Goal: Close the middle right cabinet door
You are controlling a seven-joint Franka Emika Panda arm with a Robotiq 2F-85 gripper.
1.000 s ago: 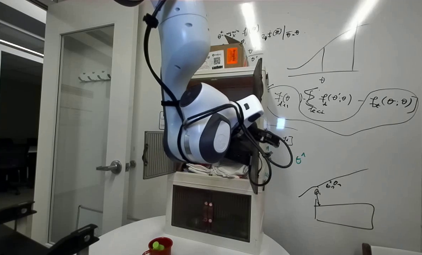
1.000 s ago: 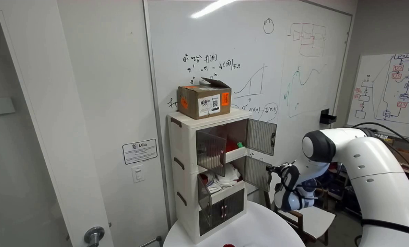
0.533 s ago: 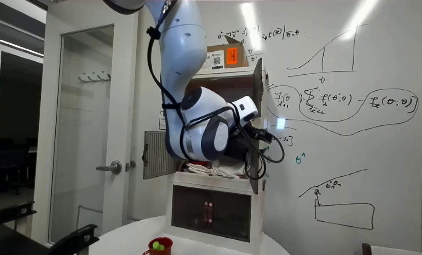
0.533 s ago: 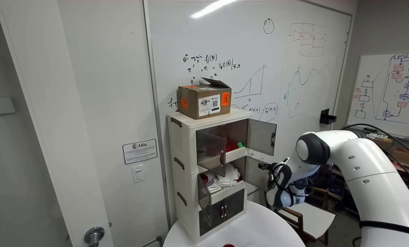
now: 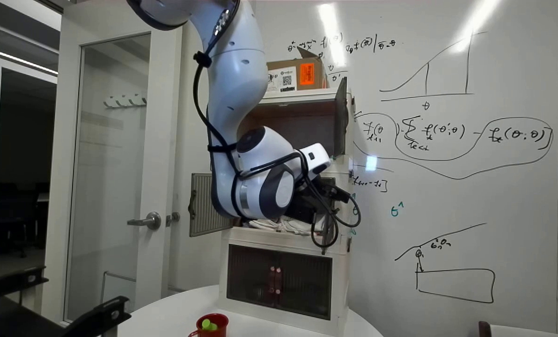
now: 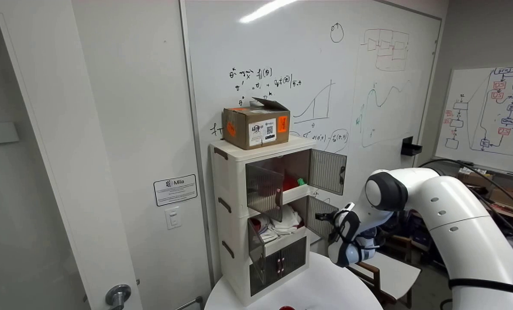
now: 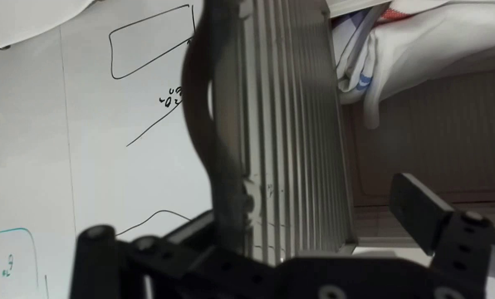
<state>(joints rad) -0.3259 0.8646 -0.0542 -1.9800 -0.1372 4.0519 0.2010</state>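
Note:
The middle right cabinet door is a grey, see-through ribbed panel with a dark frame and stands open. It shows in the exterior views [image 5: 328, 235] [image 6: 320, 206] and fills the middle of the wrist view [image 7: 297, 124]. Its dark curved handle [image 7: 197, 91] is on the free edge. My gripper [image 7: 305, 216] is open around that edge; it also shows in an exterior view [image 6: 320, 216]. One finger is on the handle side, its tip partly hidden behind the door frame; the other is on the inner side, apart from the panel. In an exterior view the arm hides the fingertips.
The white cabinet [image 6: 230, 185] stands on a round white table [image 6: 334, 288]. The upper right door [image 6: 328, 172], upper left door [image 6: 263, 189] and middle left door [image 6: 255, 249] are open. White cloths [image 6: 284, 224] lie in the middle compartment. A red mug [image 5: 218, 327] stands on the table.
The arm and gripper have moved left in both exterior views, lowering slightly. The middle right door has swung a little inward, its free edge shifting left. Other doors have not moved.

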